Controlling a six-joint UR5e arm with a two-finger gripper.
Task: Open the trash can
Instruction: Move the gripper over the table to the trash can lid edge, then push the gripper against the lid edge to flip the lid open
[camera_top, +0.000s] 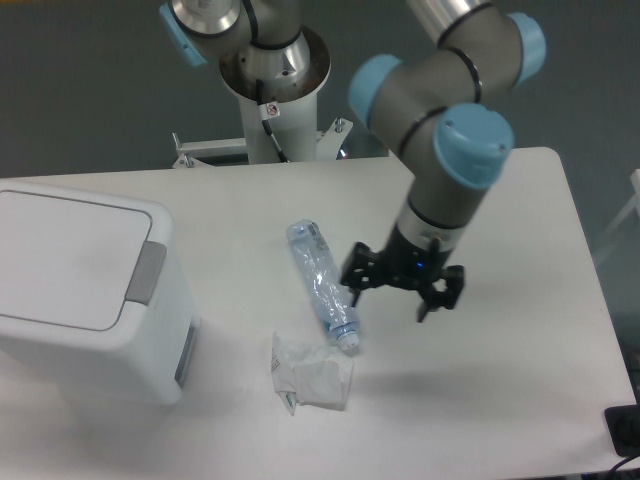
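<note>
The trash can (90, 330) is a large boxy white bin at the left of the table. Its flat white lid (65, 255) lies shut, and a grey push-button tab (146, 272) sits at the lid's right rim. My gripper (392, 298) hangs above the table to the right of centre, well away from the trash can. Its black fingers are spread apart and hold nothing.
A crushed clear plastic bottle (322, 285) lies on the table just left of the gripper. A crumpled white wrapper (312, 375) lies below it. The robot's base (275, 90) stands at the table's back edge. The table's (520, 400) right edge is near.
</note>
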